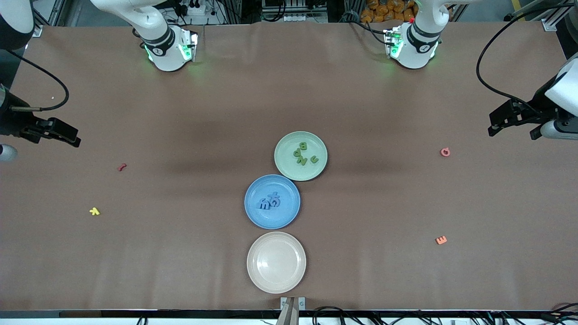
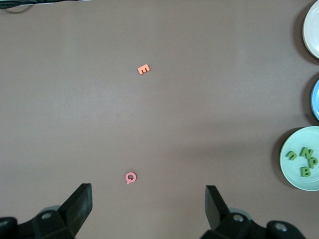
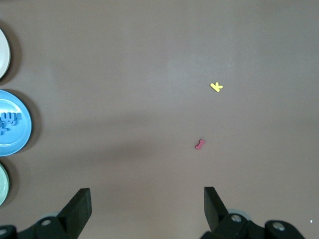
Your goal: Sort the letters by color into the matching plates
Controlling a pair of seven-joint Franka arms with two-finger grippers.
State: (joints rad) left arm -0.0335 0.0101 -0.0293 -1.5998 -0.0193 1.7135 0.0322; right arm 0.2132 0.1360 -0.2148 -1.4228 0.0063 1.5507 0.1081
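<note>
Three plates (image 1: pixel 311 169) are lying in a row: four green letters (image 1: pixel 305 154) in one, three blue letters (image 1: pixel 269 201) in another. Four stray letters (image 1: pixel 445 152) are lying outside. The left gripper (image 1: pixel 512 124) and right gripper (image 1: pixel 56 133) are hovering with fingers spread, holding nothing.

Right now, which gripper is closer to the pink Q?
Left. The left gripper hangs open at the left arm's end of the table, close to the pink Q. The right gripper waits open at the right arm's end, past the plates.
</note>
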